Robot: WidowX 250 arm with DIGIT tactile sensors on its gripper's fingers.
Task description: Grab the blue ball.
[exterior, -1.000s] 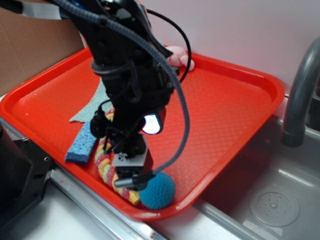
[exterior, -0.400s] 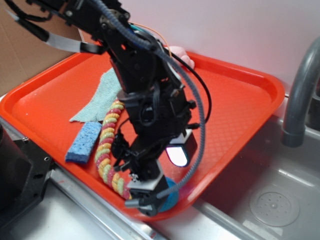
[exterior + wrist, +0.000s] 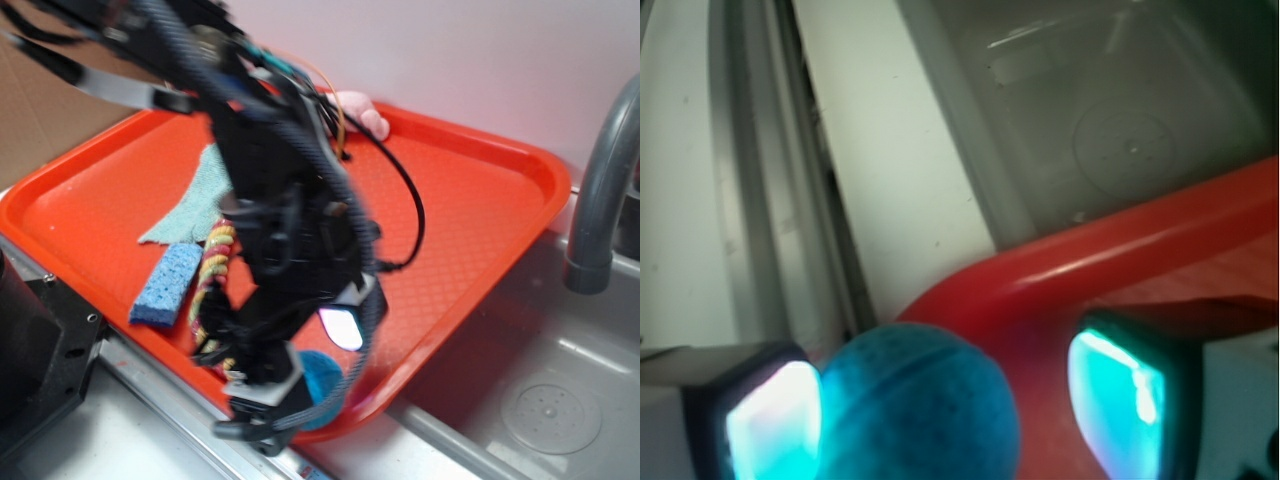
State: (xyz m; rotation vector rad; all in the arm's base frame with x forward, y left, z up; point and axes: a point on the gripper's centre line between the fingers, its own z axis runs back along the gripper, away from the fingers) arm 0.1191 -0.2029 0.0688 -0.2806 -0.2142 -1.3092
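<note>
Wrist view showed the gripper [image 3: 940, 400] spread wide, holding nothing, with the blue ball [image 3: 915, 405] against the left pad at the red tray [image 3: 1120, 255] corner rim. Best move, likely: centre on the ball, drop slightly, then squeeze gently so it wouldn't roll out.

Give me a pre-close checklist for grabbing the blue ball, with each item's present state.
1. Blue ball between the fingers: ok, though off-centre.
2. Left pad touching the ball: ok.
3. Right pad touching: not ok, a gap remains.
4. Gripper open: ok.
5. Ball clear of the red tray rim: cannot tell; it sits right at the corner.
6. Rope toy outside the fingers: ok in the wrist view.
</note>
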